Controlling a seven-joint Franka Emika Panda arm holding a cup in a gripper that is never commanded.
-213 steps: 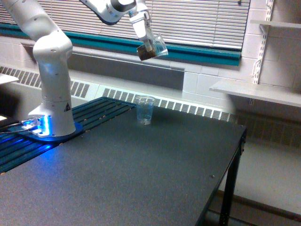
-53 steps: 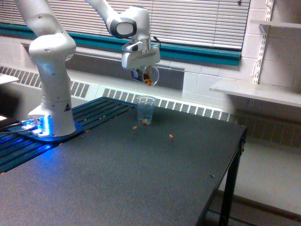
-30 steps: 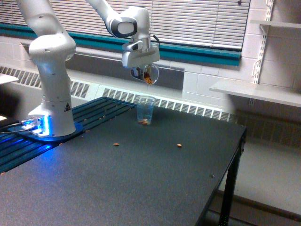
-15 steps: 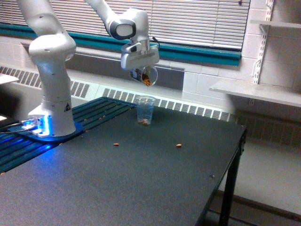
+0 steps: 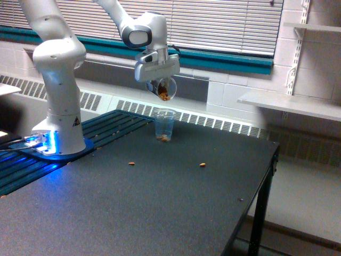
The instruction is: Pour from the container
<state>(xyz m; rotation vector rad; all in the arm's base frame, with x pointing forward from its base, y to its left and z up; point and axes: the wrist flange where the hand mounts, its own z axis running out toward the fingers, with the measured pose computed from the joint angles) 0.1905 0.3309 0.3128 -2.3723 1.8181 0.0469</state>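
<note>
Round clear plastic cup (image 5: 164, 89), tipped, above tapered tumbler (image 5: 164, 124)

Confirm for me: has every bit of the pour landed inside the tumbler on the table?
No, two small orange-brown pieces lie loose on the dark table, apart from the tumbler, toward the camera.

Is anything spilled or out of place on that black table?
Yes. Two small orange-brown bits lie loose on the table: one toward the exterior view's left, one toward its right, both apart from the tumbler. They look like pieces that missed it. The tipped cup in the pincer holds more of them.
</note>
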